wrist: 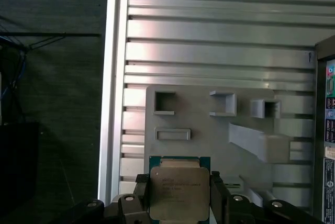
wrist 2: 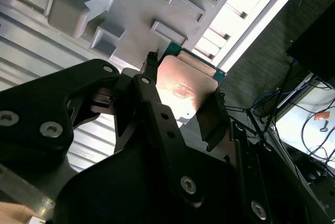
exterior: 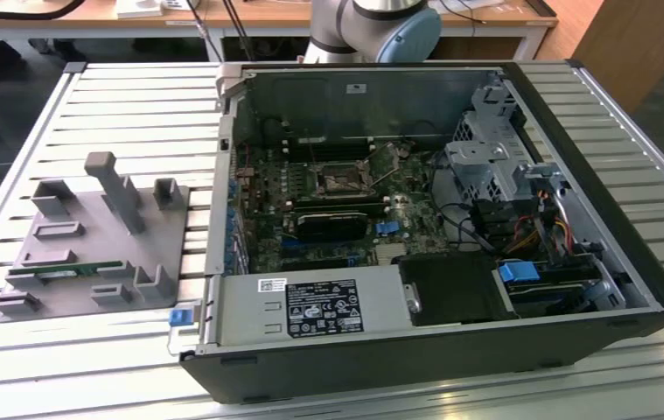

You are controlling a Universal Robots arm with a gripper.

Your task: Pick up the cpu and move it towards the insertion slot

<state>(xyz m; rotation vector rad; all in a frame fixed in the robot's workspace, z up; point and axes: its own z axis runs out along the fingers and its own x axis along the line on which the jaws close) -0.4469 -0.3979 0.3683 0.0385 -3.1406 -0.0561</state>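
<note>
Currently: tool (wrist: 179,203) clenched on the cpu (wrist: 179,188), one finger on each of two opposite edges, silvery lid facing the camera in the first wrist view. Second wrist view gives the same grip: the cpu (wrist 2: 184,85) sits between the black fingers (wrist 2: 210,122), green rim showing at its free edge. Chip hangs clear above the grey fixture (wrist: 209,135), which lies on the slatted worktop (wrist: 220,41). Edge of the computer case (wrist: 325,130) is just beside the fixture.

Exterior view: insertion slot (exterior: 340,181) lies inside the open computer case (exterior: 611,289), mid-board, a dark square with a metal bracket around it. It is well apart from the grey fixture (exterior: 87,254), which is toward the exterior view's left. A memory stick (exterior: 69,274) rests in that fixture.

Handling, as a judgement: light, rigid, thin plate. The smooth metal lid is likely slippery and the underside contacts fragile. Taking it by the side edges seems right; keep it level, squeeze moderately, leave the underside untouched
</note>
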